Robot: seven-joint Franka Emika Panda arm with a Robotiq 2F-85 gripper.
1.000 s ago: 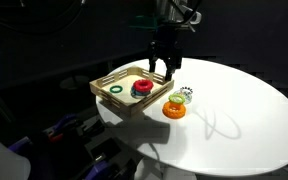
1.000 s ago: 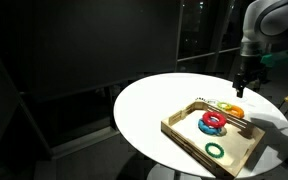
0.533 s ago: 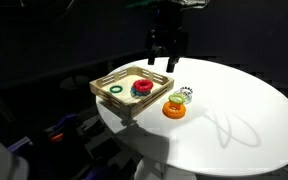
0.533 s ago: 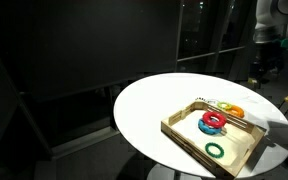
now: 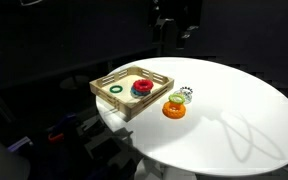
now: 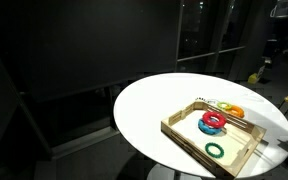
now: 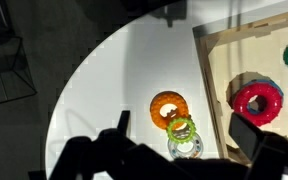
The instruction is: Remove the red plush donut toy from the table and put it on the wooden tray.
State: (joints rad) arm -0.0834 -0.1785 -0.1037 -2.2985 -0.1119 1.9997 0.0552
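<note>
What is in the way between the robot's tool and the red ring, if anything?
Nothing visible. The open tool hangs high over the table, only air between it and the red ring. That ring lies in the wooden tray, on a blue ring, where it belongs.

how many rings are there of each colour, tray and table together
red ring: 1
blue ring: 1
dark green ring: 1
orange ring: 1
yellow-green ring: 1
pale ring: 1
total: 6
</note>
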